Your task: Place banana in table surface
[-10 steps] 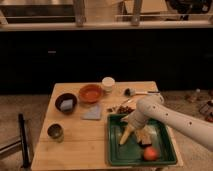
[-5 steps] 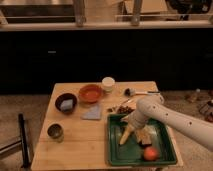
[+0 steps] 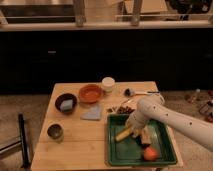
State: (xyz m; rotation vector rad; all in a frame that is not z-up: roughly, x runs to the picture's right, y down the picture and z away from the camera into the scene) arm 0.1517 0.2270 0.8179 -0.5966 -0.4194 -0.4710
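Nearest, an orange ball (image 3: 149, 154) lay in the near right corner of the green tray (image 3: 116, 156), with a tan block (image 3: 146, 137) just beyond it. The banana (image 3: 123, 134) rested inside the tray toward its left, not yet on the counter (image 3: 80, 145), and the claw (image 3: 131, 122) hung right at its far end. Farther off stood an orange bowl (image 3: 90, 93) and a white cup (image 3: 108, 83).

yellow banana (image 3: 123, 134), white tool (image 3: 131, 123) over green tray (image 3: 167, 155).
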